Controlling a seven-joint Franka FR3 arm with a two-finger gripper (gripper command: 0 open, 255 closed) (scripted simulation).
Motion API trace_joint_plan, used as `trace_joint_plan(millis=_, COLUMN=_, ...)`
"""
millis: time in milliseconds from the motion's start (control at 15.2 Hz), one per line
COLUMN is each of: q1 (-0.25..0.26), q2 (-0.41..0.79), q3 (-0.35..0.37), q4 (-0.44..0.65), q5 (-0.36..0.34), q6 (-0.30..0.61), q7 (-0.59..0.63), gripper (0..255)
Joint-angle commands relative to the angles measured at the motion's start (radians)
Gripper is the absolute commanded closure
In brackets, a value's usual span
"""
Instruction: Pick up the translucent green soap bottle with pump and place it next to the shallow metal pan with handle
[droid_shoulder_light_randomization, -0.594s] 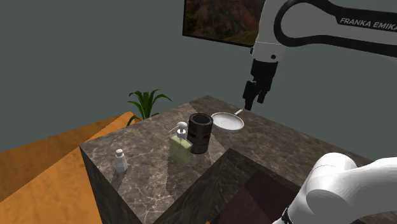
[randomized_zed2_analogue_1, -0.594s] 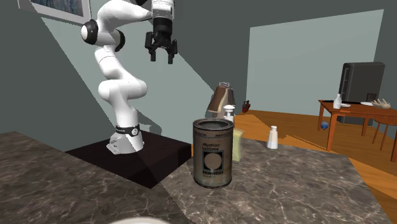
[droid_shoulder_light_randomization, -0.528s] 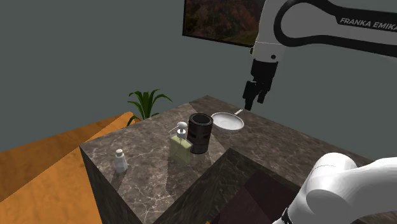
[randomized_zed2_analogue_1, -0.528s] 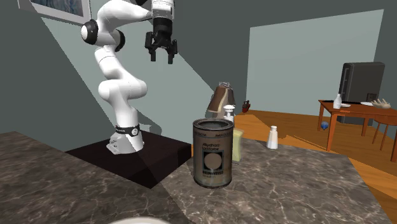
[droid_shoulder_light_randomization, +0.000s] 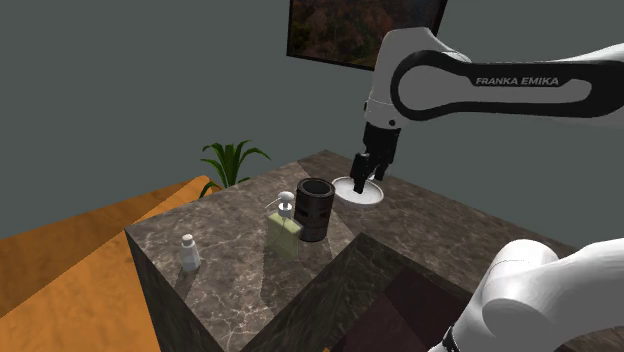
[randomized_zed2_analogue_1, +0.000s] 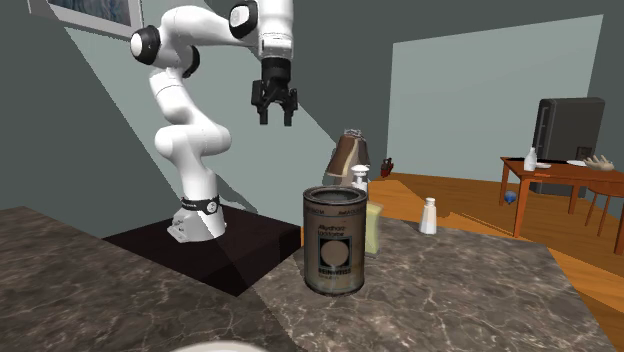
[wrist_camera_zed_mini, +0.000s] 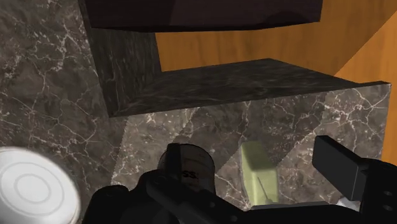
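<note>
Pale green pump bottle (droid_shoulder_light_randomization: 284, 234) just beside dark can (droid_shoulder_light_randomization: 314, 210); hand (randomized_zed2_analogue_1: 276, 119) spread wide, aloft near white pan (droid_shoulder_light_randomization: 352, 195).

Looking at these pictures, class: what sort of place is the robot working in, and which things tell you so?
Most likely a room in a house: a dark stone-patterned counter, an orange wood floor, a potted plant and a framed picture on the wall.

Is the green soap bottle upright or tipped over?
Upright: the soap bottle stands on the stone counter, pump on top, beside the dark can.
</note>
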Motion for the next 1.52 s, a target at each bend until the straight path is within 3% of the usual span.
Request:
trace_joint_plan(millis=0, q1=0.008, q2=0.043, q3=0.019, q4=-0.026, q5=0.007, q6=0.086, q7=0.018, gripper=0)
trace_joint_plan(millis=528, q1=0.018, q2=0.260, q3=0.081, q4=-0.068, q5=-0.004, q6=0.405, q7=0.076, gripper=0)
trace_joint_plan(millis=990, q1=0.009, q2=0.507, q3=0.137, q4=-0.019, q5=-0.073, q6=0.651, q7=0.160, gripper=0)
trace_joint_plan(millis=1122, q1=0.005, q2=0.584, q3=0.150, q4=0.010, q5=-0.110, q6=0.710, q7=0.194, gripper=0)
trace_joint_plan(millis=1452, q1=0.001, q2=0.638, q3=0.149, q4=0.005, q5=-0.139, q6=0.768, q7=0.215, gripper=0)
